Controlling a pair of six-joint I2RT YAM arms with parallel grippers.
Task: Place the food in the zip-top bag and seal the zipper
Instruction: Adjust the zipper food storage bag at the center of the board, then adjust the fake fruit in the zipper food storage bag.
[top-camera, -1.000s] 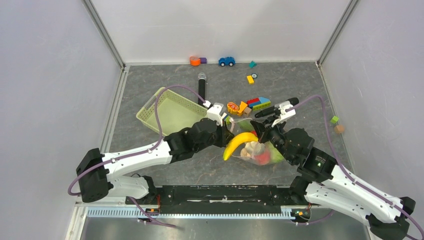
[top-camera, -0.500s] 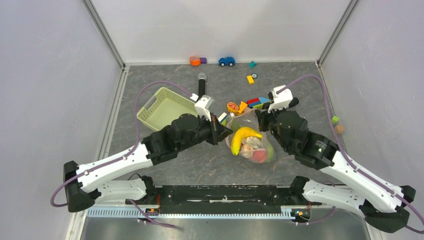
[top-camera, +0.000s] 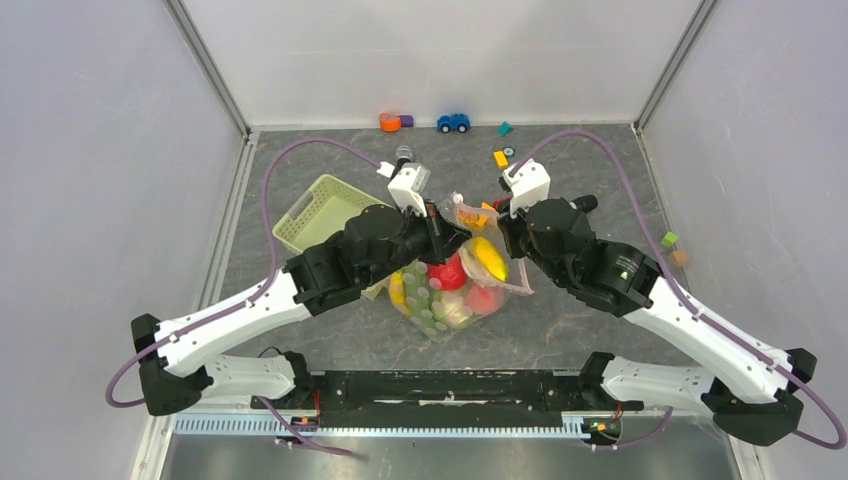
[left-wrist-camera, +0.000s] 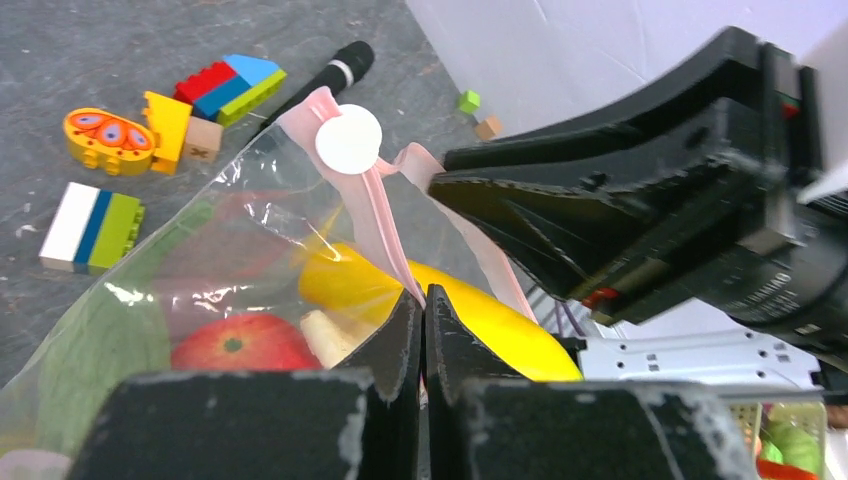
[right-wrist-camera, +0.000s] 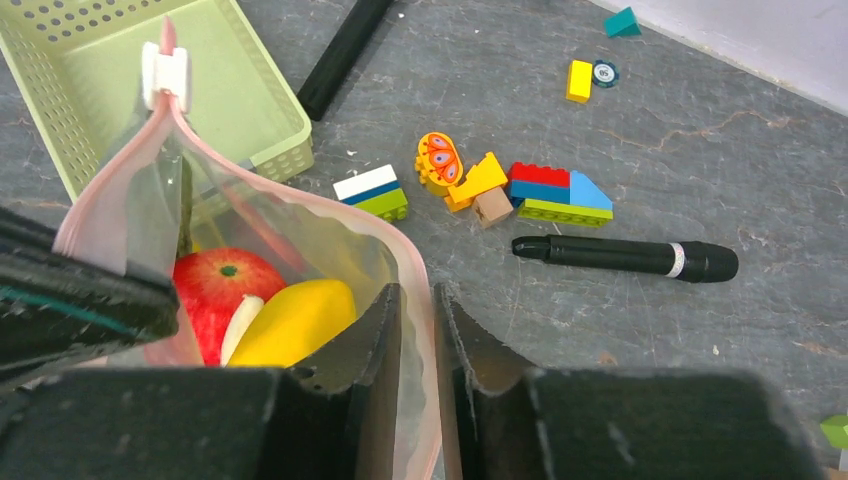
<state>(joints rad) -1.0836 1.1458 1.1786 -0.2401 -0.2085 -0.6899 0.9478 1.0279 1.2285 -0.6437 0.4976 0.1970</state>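
The zip-top bag (top-camera: 440, 312) sits mid-table between the two arms, just beside the pale green basket (top-camera: 300, 205), its mouth turned away from the arm bases. The food is inside it: through the clear plastic we see a red tomato (right-wrist-camera: 225, 280) and a yellow banana (right-wrist-camera: 295, 320) pressed together, with paler green pieces lower in the bag that are too blurred to name.

The left gripper (left-wrist-camera: 422, 300) has its fingers together, pinched on the pink zipper (left-wrist-camera: 378, 225) where the strip runs down between them. The right gripper (right-wrist-camera: 417, 295) meets the opposite side of the mouth. Its fingers stand a little apart with the bag's pink rim lying in the gap, and we cannot tell whether the pads press on it.

The mouth gapes open between the two grips, the zipper unsealed, with a white slider clip (right-wrist-camera: 165, 68) at the far end of the strip, over the table.

Coloured building blocks (right-wrist-camera: 545, 192) lie on the grey table (top-camera: 600, 160) beyond the bag, apart from it.
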